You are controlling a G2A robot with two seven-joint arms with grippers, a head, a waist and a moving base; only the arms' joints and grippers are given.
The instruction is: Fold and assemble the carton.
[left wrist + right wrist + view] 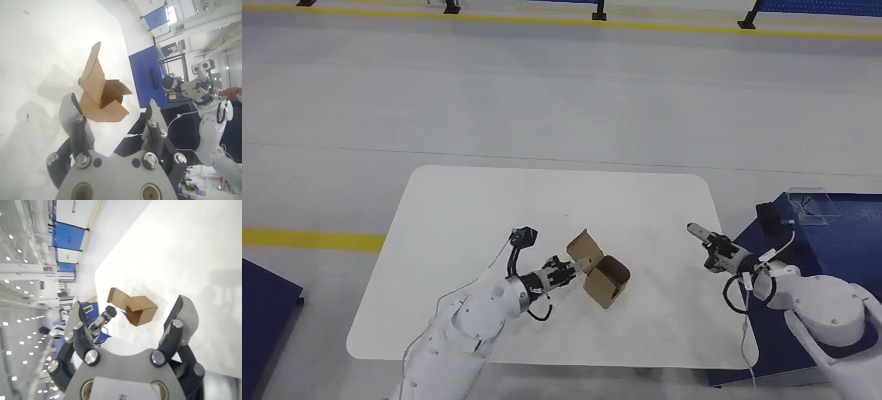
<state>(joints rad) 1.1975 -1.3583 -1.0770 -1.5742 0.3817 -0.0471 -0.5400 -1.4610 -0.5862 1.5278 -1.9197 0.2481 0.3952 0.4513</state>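
A brown cardboard carton (600, 272) lies on its side on the white table (482, 220), one end gaping and its flaps spread out. My left gripper (579, 265) is open right beside the carton's upper flap; in the left wrist view the carton (94, 85) lies just ahead of the spread fingers (75, 102), and I cannot tell whether they touch. My right gripper (699, 233) is open over the table's right side, well apart from the carton (140, 310), with nothing between its fingers (174, 313).
A blue cabinet (832, 225) stands against the table's right edge, behind my right arm. Another blue object (262, 305) sits off the table's left corner. The table's far and left parts are bare.
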